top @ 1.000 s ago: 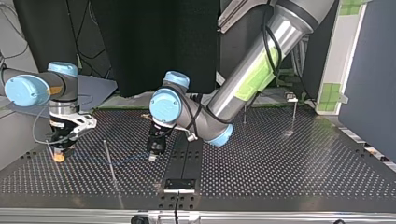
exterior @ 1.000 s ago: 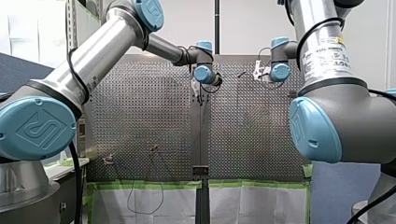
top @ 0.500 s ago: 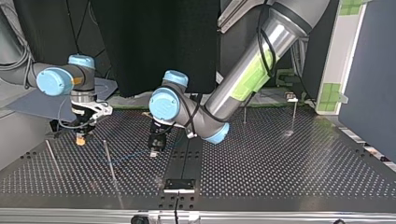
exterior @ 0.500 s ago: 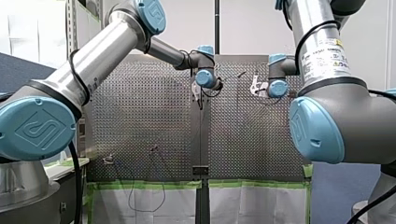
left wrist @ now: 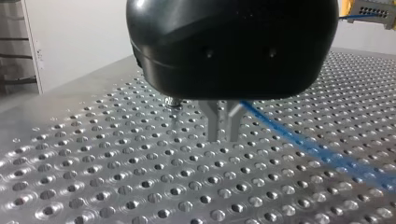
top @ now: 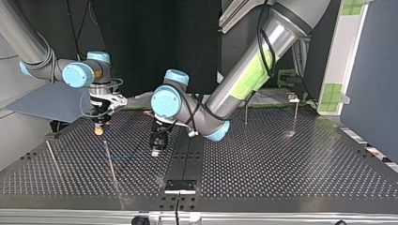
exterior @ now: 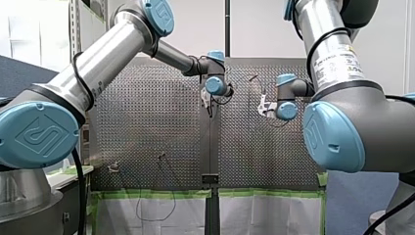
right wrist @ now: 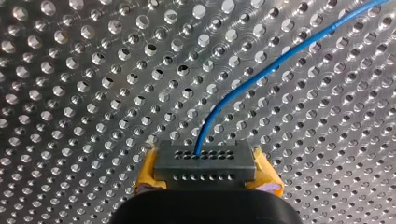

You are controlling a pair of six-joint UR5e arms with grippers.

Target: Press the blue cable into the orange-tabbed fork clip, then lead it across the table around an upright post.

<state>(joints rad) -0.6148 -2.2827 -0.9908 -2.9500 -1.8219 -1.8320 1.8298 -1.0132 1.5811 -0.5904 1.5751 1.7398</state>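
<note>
Blue thin cable [left wrist: 322, 150] pinched by our left gripper [left wrist: 219, 129], grey perforated plug [right wrist: 204, 161] clamped in our right gripper [right wrist: 205, 171]; we're seemingly mid-lead, next curving round the slim metal post [top: 109, 161]

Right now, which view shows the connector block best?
Right wrist view: the grey connector block sits between yellow pads, blue cable leaving it. Left wrist view catches it far off; top view shows a speck; front view, nothing clear.

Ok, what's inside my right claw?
My right claw clamps a grey block with rows of small holes between yellow pads; the blue cable leaves its face. The block's back is hidden behind the claw's body.
</note>
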